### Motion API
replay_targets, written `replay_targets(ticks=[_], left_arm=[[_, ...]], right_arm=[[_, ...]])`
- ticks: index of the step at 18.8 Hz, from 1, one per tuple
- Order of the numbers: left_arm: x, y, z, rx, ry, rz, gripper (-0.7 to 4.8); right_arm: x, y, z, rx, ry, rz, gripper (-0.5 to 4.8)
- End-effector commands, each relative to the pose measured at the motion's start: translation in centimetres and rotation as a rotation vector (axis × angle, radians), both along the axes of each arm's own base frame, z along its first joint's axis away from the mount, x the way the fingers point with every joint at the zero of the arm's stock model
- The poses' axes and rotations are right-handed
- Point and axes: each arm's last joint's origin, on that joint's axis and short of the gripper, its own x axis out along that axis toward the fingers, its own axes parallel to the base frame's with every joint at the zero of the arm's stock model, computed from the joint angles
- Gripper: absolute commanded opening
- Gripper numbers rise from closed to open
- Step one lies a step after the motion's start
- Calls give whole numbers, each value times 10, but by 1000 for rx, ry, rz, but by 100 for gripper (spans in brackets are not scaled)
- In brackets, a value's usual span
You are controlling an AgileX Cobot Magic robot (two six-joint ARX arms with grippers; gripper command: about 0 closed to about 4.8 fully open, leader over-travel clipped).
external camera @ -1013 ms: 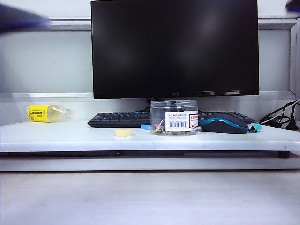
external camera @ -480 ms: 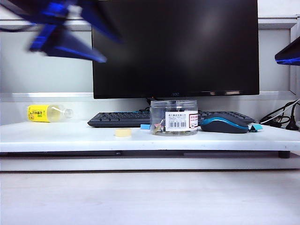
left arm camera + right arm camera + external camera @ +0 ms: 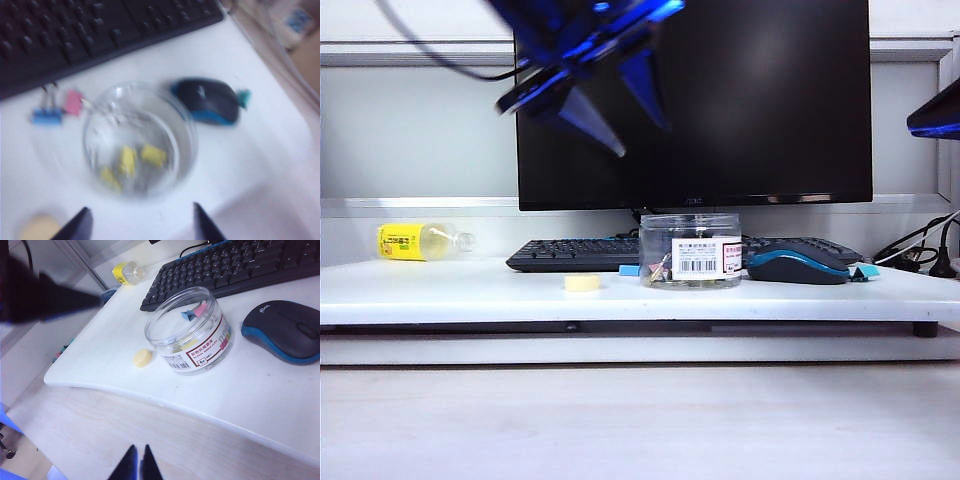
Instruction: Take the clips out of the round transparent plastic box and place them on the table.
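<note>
Left end effector (image 3: 137, 225) hangs wide open & empty over the lidless round clear box (image 3: 139, 140), w/ yellow clips (image 3: 131, 161) inside, near bench (image 3: 470, 290) front edge, prob. lining up a reach-in; right end effector (image 3: 137, 462) sits shut, empty, off bench front.

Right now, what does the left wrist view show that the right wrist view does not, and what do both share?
Only the left wrist view looks straight down into the round transparent plastic box, showing yellow clips on its bottom, plus a teal clip beside the mouse and the open left gripper.

Only the right wrist view shows the box's barcode label, the yellow-labelled bottle, the blurred left arm and the right gripper, its fingertips nearly together.

Both show the box, keyboard, mouse, cream lid, the pink and blue clips outside the box, and the table.
</note>
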Motion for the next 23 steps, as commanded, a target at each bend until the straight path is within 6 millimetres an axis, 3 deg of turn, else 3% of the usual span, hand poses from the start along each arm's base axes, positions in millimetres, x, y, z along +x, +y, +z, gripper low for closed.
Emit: replay_targets(ticks=[1,10,20,23], left_arm=[[12,-12,5,34,-3,32,201],[48,-50,-28,69,211,84,201],[53,-57,-15,1,217,129,202],[55,-66,-4,-74,117,88,190]], right_arm=[[0,0,2,-7,-19,5,22],[0,0,-5,-19,6,-18,22],[-1,-1,-8,-35,31,-22,22],[-1,-1,-8,-35,32,-21,22]])
